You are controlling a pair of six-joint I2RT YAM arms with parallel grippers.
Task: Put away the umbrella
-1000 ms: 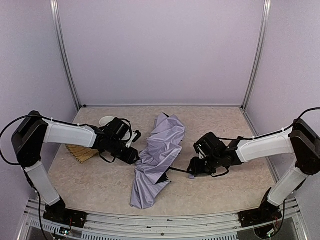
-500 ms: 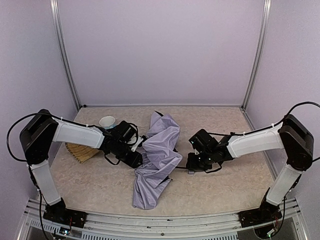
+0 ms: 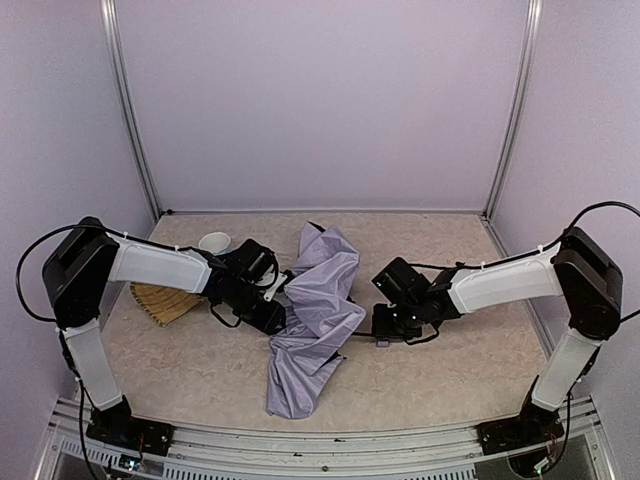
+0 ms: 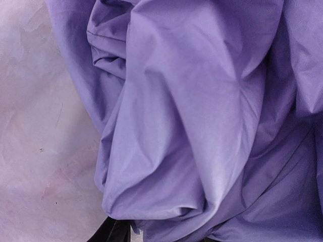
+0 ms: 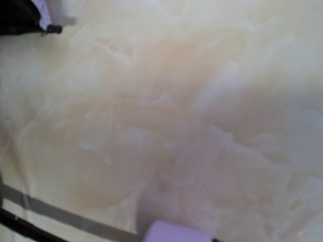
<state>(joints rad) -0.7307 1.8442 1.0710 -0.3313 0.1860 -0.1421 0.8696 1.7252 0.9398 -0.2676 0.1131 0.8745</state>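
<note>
The umbrella [image 3: 318,300] lies collapsed in the middle of the table, its pale lavender fabric crumpled, with the thin black shaft [image 3: 356,339] running right to the small lavender knob handle [image 3: 381,343]. My left gripper [image 3: 277,318] is pressed into the fabric's left side. In the left wrist view the fabric [image 4: 192,111] fills most of the frame and only a black fingertip [image 4: 111,233] shows beneath it. My right gripper [image 3: 383,330] sits over the handle. The right wrist view shows the knob [image 5: 176,234] at the bottom edge, the blurred shaft [image 5: 50,214] and no fingers.
A small white bowl [image 3: 214,242] stands at the back left. A slatted wooden piece [image 3: 163,303] lies under the left arm. A black umbrella edge with a white tag [image 5: 30,20] shows at the top left of the right wrist view. Walls enclose the table.
Both grippers have moved inward towards each other. The handle has moved slightly back, the exposed shaft is shorter and the fabric is bunched up more tightly.
</note>
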